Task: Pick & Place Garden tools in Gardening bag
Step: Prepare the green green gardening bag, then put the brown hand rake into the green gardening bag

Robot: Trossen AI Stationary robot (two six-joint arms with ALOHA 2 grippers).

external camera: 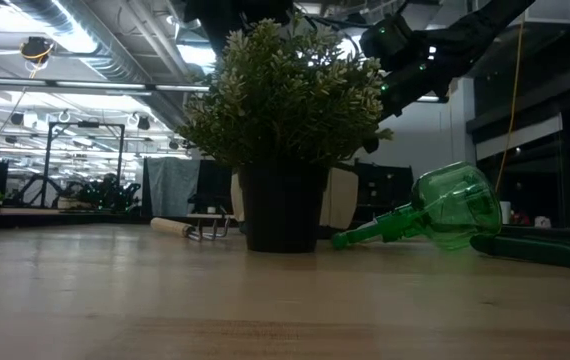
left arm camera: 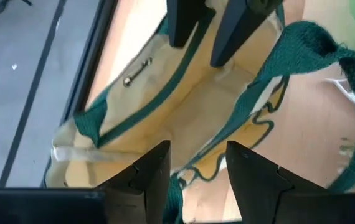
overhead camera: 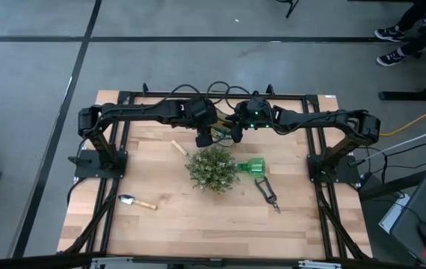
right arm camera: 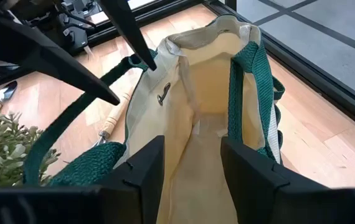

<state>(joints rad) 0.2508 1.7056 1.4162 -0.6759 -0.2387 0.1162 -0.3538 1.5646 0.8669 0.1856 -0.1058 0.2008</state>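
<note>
Bag (right arm camera: 202,87) standing just behind plant (overhead camera: 213,168), on the side toward the bench's back edge. Mouth pulled wide, cream lining and dark green trim in plain sight, one green handle looping out toward plant. Small metal clasp (right arm camera: 164,96) on an inner wall.

Left end effector (left arm camera: 197,149) above the bag, behind plant and slightly to its left. Fingers apart, green trim running into the gap between them. Cannot tell whether any fabric is pinched.

Right end effector (right arm camera: 191,142) also above the bag, behind plant and slightly to its right, facing the left one across the mouth. Fingers likewise apart, cream lining showing in the gap. Nothing seen clamped.

All tools out on the bench (overhead camera: 198,224):
- Green tool (overhead camera: 254,167) lying on its side just right of plant, near the dark pot (external camera: 283,205).
- Shears (overhead camera: 267,190) flat on the wood, right of plant and toward the front, just past the green tool.
- Trowel (overhead camera: 136,202) well apart from plant, to its left and front, silver blade pointing away from it.
- Wooden-handled piece (overhead camera: 179,148) lying slantwise just behind and left of plant, near the bag's foot.
</note>
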